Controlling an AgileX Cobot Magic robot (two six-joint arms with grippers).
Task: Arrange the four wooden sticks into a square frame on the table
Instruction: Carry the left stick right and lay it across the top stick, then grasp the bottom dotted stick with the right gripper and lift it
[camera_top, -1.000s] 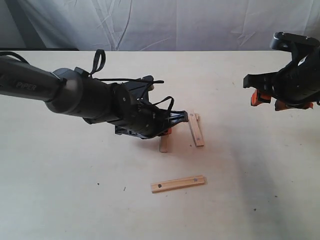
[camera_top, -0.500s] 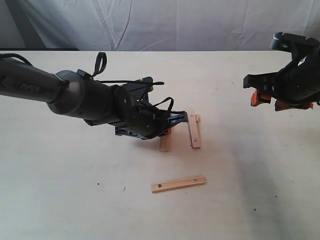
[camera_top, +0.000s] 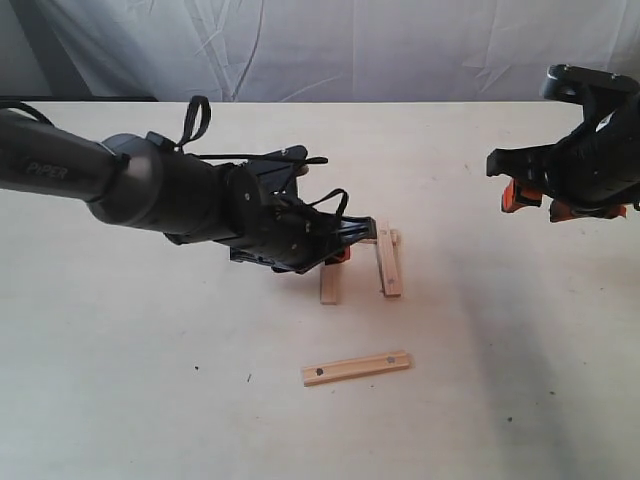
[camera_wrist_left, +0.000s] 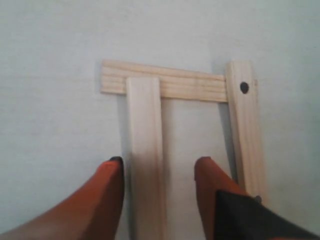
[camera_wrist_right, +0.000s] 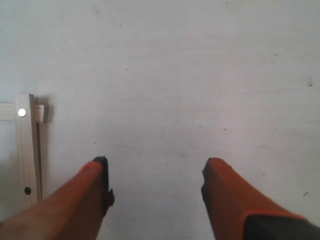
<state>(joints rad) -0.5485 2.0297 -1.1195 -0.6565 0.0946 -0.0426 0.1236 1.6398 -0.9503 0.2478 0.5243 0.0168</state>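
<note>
Loosely, left claw (camera_wrist_left: 157, 167) straddling stick (camera_wrist_left: 144, 130) (gap beside edge)

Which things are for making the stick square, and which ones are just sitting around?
For the job: plain stick straddled by the open left pincer, crosswise stick, dotted side stick, loose stick lying apart, table.
Just around: right pincer, open and empty; white cloth behind the table.
</note>
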